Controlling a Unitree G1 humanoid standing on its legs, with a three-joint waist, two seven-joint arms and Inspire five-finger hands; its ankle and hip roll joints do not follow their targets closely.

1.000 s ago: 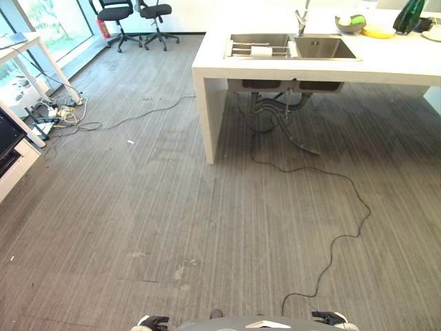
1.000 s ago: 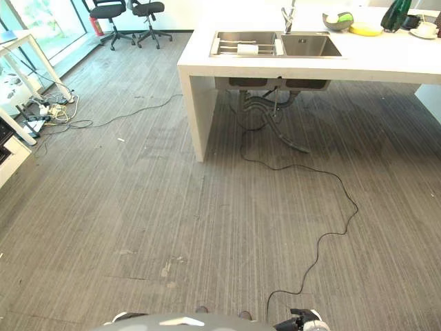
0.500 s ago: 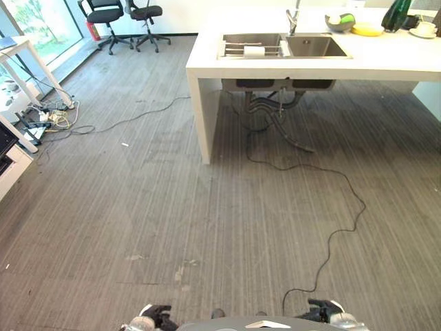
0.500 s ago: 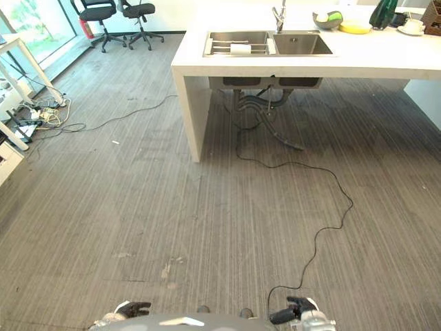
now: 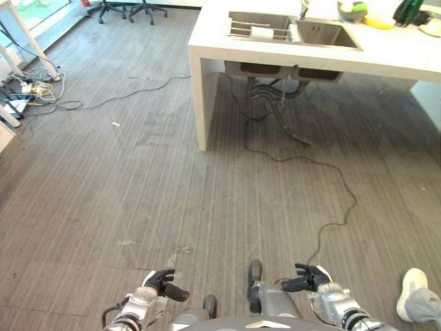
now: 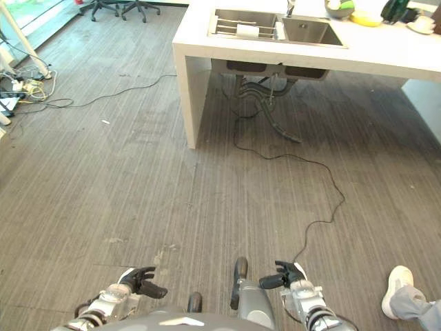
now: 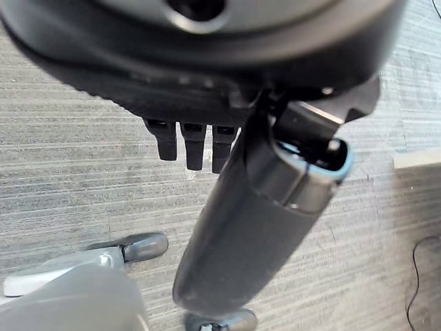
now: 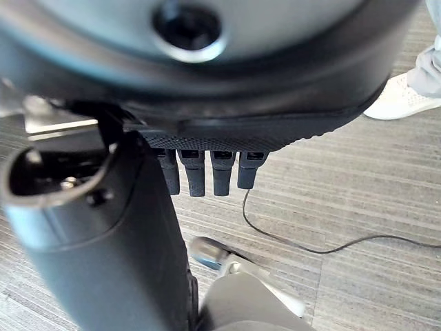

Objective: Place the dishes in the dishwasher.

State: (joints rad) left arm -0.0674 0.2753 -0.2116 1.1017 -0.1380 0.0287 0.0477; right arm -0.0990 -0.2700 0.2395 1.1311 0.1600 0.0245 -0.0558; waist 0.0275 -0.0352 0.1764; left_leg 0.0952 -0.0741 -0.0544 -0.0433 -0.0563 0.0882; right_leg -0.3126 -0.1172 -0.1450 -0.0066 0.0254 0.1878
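Far ahead stands a white counter (image 5: 310,58) with a double sink (image 5: 324,34); a wire rack (image 5: 251,29) with a white item lies in its left basin. On the counter's far right are a bowl (image 5: 352,9), a yellow dish (image 5: 377,23), a dark green bottle (image 5: 408,9) and a cup on a saucer (image 6: 420,24). My left hand (image 5: 162,283) and right hand (image 5: 308,277) hang low over the grey floor, far from the counter. Both are open; the fingers (image 7: 186,146) of the left and the fingers (image 8: 207,172) of the right hang straight and hold nothing.
A person's white shoe (image 5: 412,289) and grey trouser leg stand on the floor close to my right. Office chairs (image 5: 124,7) sit at the far left. A tangle of cables and a power strip (image 5: 31,89) lies by a white table leg (image 5: 27,38).
The camera has moved forward and tipped down, so the whole scene has shifted. Both hands now show higher above the bottom edge. A person's shoe has come into view at the right.
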